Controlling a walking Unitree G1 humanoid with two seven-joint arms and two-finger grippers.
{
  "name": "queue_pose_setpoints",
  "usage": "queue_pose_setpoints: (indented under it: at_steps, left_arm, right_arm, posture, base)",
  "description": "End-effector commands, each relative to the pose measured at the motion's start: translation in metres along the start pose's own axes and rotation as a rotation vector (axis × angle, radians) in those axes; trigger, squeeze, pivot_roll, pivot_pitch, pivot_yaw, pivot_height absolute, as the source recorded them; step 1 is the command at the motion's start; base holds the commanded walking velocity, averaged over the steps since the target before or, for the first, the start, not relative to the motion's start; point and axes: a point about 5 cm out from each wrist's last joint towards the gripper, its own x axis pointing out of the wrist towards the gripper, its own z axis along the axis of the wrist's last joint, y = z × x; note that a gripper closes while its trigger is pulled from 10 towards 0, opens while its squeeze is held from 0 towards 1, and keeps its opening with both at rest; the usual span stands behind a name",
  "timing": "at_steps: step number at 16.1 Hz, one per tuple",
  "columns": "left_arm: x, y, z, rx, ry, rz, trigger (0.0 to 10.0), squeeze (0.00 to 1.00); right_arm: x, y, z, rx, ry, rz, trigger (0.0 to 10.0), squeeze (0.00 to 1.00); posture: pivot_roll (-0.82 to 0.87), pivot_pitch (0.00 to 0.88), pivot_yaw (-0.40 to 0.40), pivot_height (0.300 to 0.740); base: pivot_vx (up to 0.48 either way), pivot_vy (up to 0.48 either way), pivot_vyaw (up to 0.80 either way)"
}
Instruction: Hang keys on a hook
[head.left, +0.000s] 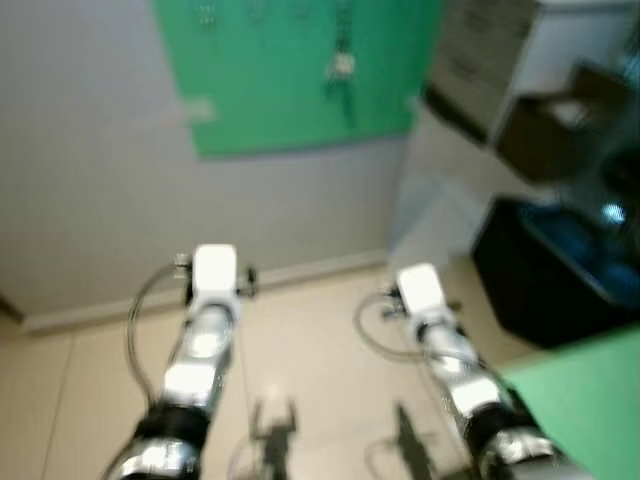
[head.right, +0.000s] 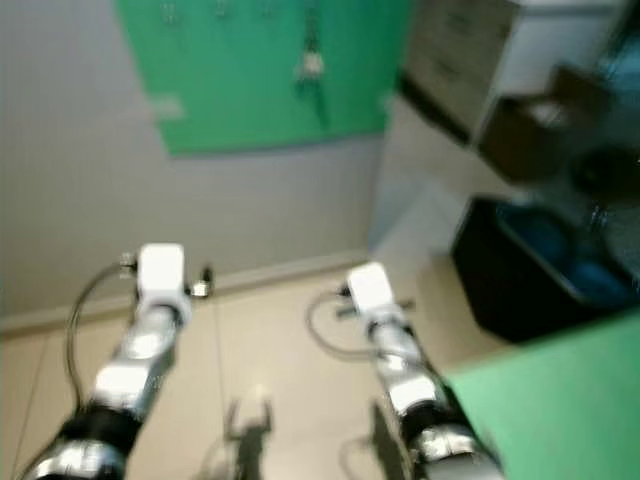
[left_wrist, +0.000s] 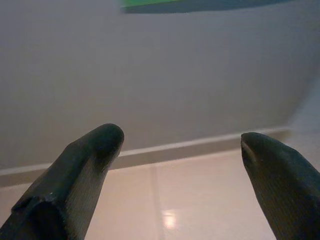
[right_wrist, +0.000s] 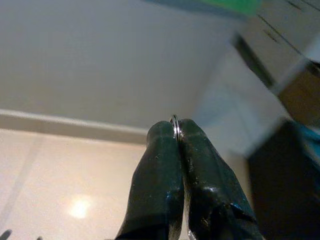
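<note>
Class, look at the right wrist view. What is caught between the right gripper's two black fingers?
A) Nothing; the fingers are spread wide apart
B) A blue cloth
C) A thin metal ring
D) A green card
C: in the right wrist view the right gripper has its fingers pressed together on a thin metal ring whose silver edge pokes out at their tips.

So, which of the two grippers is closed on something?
The right gripper: its fingers are pressed together with a thin metal key ring pinched between the tips. The left gripper has its fingers spread apart, holding nothing.
</note>
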Motion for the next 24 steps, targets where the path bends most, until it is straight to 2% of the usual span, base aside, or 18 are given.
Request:
queue_pose_setpoints:
  at_steps: [1,14,19,21,24]
  left_arm:
    - [0.0003,0.0018,-0.0008,0.003,0.008,0.009,10.0,0.0]
    - [0.0029,-0.0018,0.0029,-0.01,0.004,0.007,10.0,0.0]
    - [0.0022,-0.0035,0.0022,-0.01,0.0,0.001,10.0,0.0]
    - [0.0021,-0.004,0.0022,-0.009,-0.001,-0.002,10.0,0.0]
    - [0.0023,-0.0052,0.0026,0.001,-0.006,-0.007,10.0,0.0]
  right_arm:
    - [-0.0007,0.0055,0.0002,0.001,-0.003,0.019,0.0,0.0]
    - [0.0021,0.0008,0.0036,0.007,-0.004,0.001,0.0,0.04]
    - [0.0025,0.0011,0.0039,-0.019,-0.004,-0.001,0.0,0.24]
    - [0.0025,0.0011,0.0041,-0.011,-0.005,-0.005,0.0,0.22]
    - [0.0027,0.0006,0.0044,-0.006,-0.008,-0.009,0.0,0.22]
  posture:
    - [-0.1,0.0,0.031,0.713]
    - [-0.1,0.0,0.032,0.713]
    - [-0.1,0.0,0.031,0.713]
    - [-0.1,0.0,0.031,0.713]
    - [-0.1,0.0,0.031,0.713]
  base:
    - [0.461,0.0,0.0]
    - [0.458,0.0,0.0]
    - [0.459,0.0,0.64]
    - [0.461,0.0,0.79]
    - [0.468,0.0,0.0]
